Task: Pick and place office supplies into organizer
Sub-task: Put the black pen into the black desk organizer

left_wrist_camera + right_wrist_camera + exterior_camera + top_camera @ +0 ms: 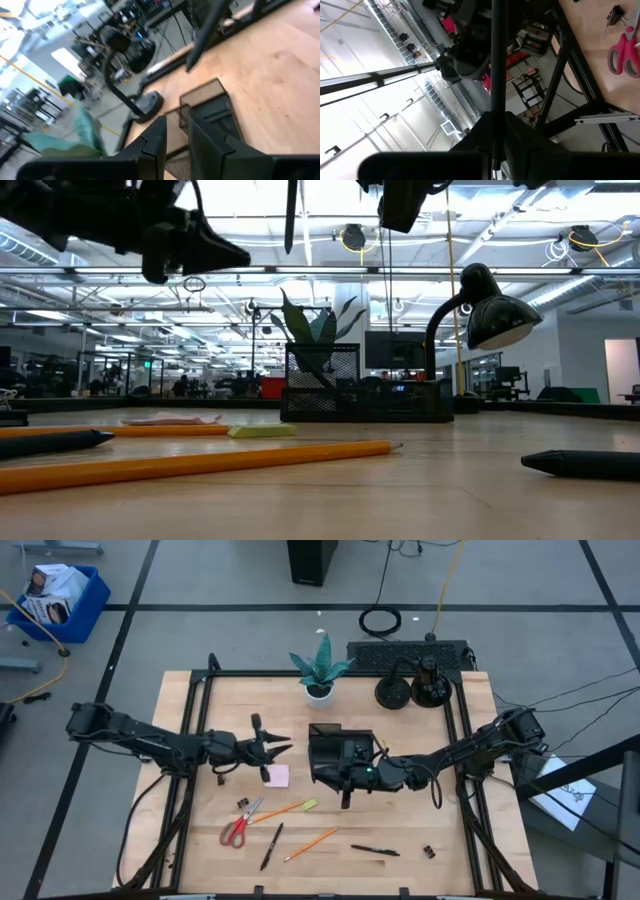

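1. Organizer (328, 745): black tray, mid-table, beside right gripper.
2. Left gripper (283, 745): raised left of organizer, fingers slightly parted, empty.
3. Right gripper (345, 776): clamped on black pen (346, 796), held above the table.

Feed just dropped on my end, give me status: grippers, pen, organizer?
Right gripper shut on black pen, raised beside organizer. Left gripper raised near sticky pad, holding nothing visible. Nothing seen blocking the organizer.
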Robot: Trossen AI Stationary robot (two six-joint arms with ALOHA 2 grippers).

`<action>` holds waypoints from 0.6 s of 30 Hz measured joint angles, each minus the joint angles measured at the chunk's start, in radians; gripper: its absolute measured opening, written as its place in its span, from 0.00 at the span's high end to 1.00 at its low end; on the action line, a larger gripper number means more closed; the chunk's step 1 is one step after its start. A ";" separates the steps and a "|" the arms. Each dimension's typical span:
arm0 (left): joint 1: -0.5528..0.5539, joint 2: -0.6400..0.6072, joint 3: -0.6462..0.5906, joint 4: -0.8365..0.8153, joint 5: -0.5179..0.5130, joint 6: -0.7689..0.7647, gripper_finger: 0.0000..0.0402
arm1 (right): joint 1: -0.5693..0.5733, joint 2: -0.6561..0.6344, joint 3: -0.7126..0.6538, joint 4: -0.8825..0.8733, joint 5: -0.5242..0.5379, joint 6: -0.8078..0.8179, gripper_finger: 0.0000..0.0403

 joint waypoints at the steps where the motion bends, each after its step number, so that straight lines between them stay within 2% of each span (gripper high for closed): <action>1: -0.003 0.021 0.007 0.000 0.000 -0.016 0.79 | -0.001 0.000 0.000 0.000 0.000 -0.001 0.96; 6: -0.005 0.078 0.019 0.007 -0.025 -0.033 0.79 | -0.003 0.000 0.000 0.000 0.001 -0.018 0.96; 10: 0.001 0.079 0.019 0.036 0.005 -0.112 0.77 | -0.003 0.000 0.000 0.000 0.001 -0.025 0.96; 18: 0.007 0.070 0.020 0.097 0.006 -0.116 0.56 | -0.003 0.000 0.000 -0.008 0.002 0.001 0.96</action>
